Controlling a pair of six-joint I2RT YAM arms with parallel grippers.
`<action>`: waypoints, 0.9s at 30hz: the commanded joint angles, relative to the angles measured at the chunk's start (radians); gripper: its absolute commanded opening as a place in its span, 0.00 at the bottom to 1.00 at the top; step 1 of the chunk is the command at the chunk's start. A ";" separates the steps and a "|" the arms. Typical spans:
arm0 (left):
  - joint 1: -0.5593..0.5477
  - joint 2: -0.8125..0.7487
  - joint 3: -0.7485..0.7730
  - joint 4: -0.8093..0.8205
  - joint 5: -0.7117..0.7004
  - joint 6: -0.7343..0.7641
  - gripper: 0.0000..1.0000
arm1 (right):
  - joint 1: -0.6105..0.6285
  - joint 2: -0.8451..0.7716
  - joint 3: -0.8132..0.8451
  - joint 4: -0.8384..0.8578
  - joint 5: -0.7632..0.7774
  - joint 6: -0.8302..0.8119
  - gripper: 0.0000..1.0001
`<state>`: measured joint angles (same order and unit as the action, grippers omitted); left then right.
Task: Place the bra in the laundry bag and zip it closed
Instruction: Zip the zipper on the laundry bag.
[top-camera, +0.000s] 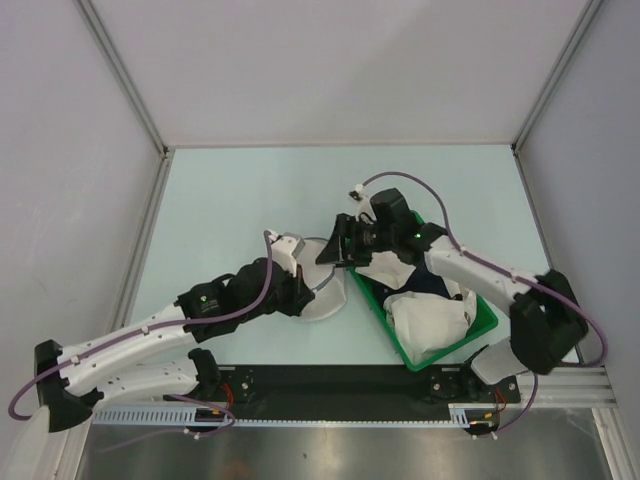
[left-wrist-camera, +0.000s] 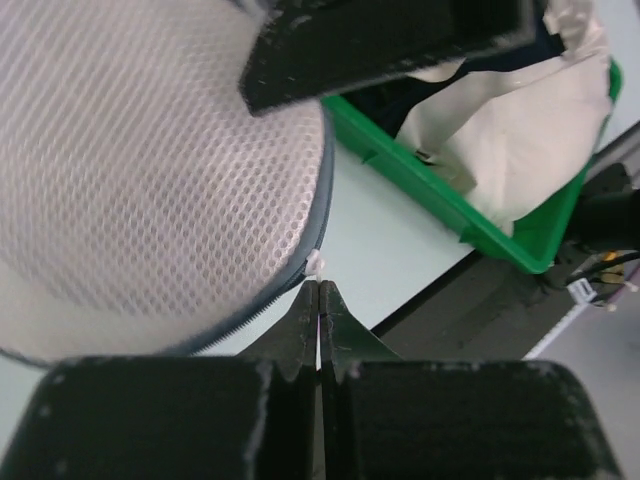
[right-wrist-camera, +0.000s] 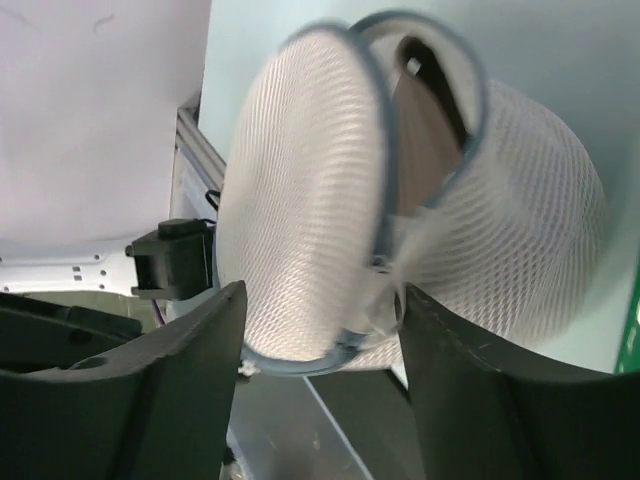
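The laundry bag (top-camera: 328, 300) is held up above the table between both grippers, a white mesh clamshell with a dark zipper rim (left-wrist-camera: 322, 200). In the right wrist view the bag (right-wrist-camera: 300, 200) stands partly open, its two halves apart at the top. A dull brownish inside shows through the gap; I cannot tell whether it is the bra, which shows nowhere else. My left gripper (left-wrist-camera: 320, 288) is shut on a small white zipper pull (left-wrist-camera: 317, 264) at the rim; it also shows in the top view (top-camera: 303, 283). My right gripper (right-wrist-camera: 320, 300) is open, its fingers either side of the bag's rim (top-camera: 333, 252).
A green plastic basket (top-camera: 480, 326) stands right of the bag, holding white garments (top-camera: 425, 315) and a navy one (top-camera: 430, 283). In the left wrist view its wall (left-wrist-camera: 430, 190) lies close behind the bag. Grey walls enclose the table on three sides.
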<state>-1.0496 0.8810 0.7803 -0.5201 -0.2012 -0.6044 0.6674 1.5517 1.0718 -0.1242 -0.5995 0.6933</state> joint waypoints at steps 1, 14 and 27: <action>0.002 0.030 -0.001 0.173 0.072 -0.034 0.00 | 0.009 -0.259 -0.080 -0.241 0.232 0.111 0.68; 0.002 0.067 -0.030 0.288 0.158 -0.066 0.00 | 0.146 -0.625 -0.423 -0.137 0.468 0.606 0.76; 0.000 0.072 -0.039 0.304 0.192 -0.067 0.00 | 0.193 -0.714 -0.493 -0.092 0.599 0.861 0.67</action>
<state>-1.0496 0.9558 0.7475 -0.2882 -0.0372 -0.6548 0.8440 0.7975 0.5735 -0.2687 -0.0521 1.4681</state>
